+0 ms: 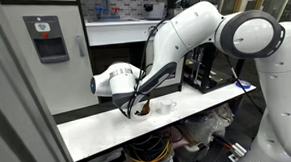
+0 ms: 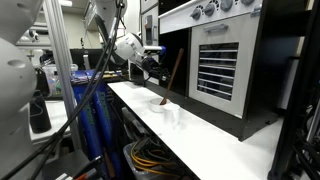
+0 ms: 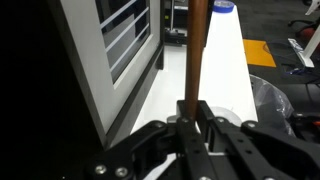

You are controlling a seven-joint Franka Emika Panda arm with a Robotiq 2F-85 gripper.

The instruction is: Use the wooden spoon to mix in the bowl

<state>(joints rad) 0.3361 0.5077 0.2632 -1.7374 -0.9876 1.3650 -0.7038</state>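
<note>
My gripper (image 3: 193,118) is shut on the wooden spoon's thin brown handle (image 3: 200,45), which runs straight up the wrist view. In an exterior view the spoon (image 2: 172,75) slants down from the gripper (image 2: 155,66), and its head reaches into the small pale bowl with dark specks (image 2: 161,101) on the white table. That bowl shows below the gripper (image 1: 136,96) in an exterior view (image 1: 142,110). A pale bowl rim (image 3: 230,110) peeks out behind the jaws in the wrist view. The spoon's head is hidden there.
A plain white cup (image 2: 173,113) (image 1: 168,106) stands right beside the specked bowl. The long white table (image 2: 205,140) runs along a pale grey oven front (image 2: 225,60) (image 3: 110,50). Cables and blue bins (image 2: 100,110) sit beside and under the table.
</note>
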